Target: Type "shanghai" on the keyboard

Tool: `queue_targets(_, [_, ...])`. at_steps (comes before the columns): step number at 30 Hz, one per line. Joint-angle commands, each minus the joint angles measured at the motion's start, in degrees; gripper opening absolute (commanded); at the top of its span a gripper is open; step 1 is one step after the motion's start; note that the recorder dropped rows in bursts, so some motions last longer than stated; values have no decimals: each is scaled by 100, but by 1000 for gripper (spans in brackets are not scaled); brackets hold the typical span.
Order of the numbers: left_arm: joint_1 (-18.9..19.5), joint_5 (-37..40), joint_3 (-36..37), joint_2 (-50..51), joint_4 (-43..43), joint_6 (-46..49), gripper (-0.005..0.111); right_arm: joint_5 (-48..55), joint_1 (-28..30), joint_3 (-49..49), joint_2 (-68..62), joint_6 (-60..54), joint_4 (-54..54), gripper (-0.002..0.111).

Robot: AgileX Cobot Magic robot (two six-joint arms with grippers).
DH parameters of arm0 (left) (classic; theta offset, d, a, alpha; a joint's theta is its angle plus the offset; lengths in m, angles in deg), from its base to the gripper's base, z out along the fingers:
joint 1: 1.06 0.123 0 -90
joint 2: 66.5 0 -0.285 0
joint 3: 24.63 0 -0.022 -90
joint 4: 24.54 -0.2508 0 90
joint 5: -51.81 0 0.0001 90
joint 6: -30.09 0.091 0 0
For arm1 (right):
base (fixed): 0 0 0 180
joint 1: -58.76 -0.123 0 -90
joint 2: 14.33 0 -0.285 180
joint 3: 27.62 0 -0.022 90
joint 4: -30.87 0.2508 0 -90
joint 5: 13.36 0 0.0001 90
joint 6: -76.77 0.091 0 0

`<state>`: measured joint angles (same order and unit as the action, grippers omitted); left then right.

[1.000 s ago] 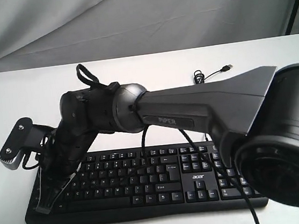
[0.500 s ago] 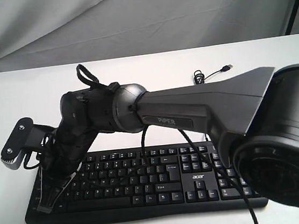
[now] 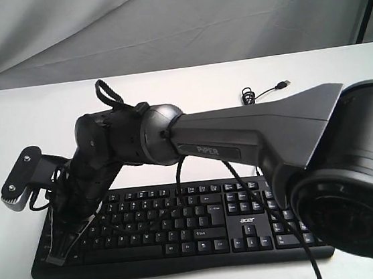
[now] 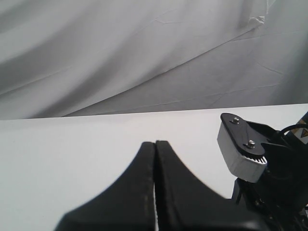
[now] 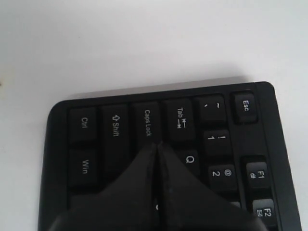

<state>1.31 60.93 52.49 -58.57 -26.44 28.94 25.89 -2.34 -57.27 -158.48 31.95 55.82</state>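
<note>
Grey cloth backdrop (image 3: 159, 21) behind a plain white bench (image 3: 9, 119), nothing fancy. The keyboard (image 3: 183, 224) lies flat along the front part of the bench, and its USB cable (image 3: 262, 92) trails off behind it, unplugged as far as I can see.

The right tool (image 3: 55, 255) has reached all the way across to the Caps Lock end of the keyboard. It's clenched with nothing in it, and that makes sense: the two fingers pressed together give one narrow point, so it can poke a single key without hitting the ones next to it. From its wrist camera the point sits just past Caps Lock (image 5: 148, 122), beside Q (image 5: 190, 159), so my guess is it's on the A or S area. The fingers cover the key itself, so I can't tell which one, or whether it's actually pressed.

The left tool (image 4: 155, 144) is also squeezed together and empty. It's parked over bare bench off that same end of the keyboard, probably just keeping out of the way.
</note>
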Motion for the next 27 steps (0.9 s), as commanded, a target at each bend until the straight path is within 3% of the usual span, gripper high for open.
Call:
queue_targets(1, [-37, -31, 10, -14, 11, -15, 0, -1, -19, -24, 1, 36, -3, 0])
queue_targets(12, [-37, -31, 10, -14, 11, -15, 0, 61, -19, -24, -60, 36, 41, 0])
queue_targets(21, [-37, -31, 10, -14, 11, -15, 0, 139, -8, 38, 563, 354, -644, 0])
queue_targets(27, [-37, -31, 10, -14, 11, -15, 0, -499, 99, 1598, 1506, 873, -1045, 0])
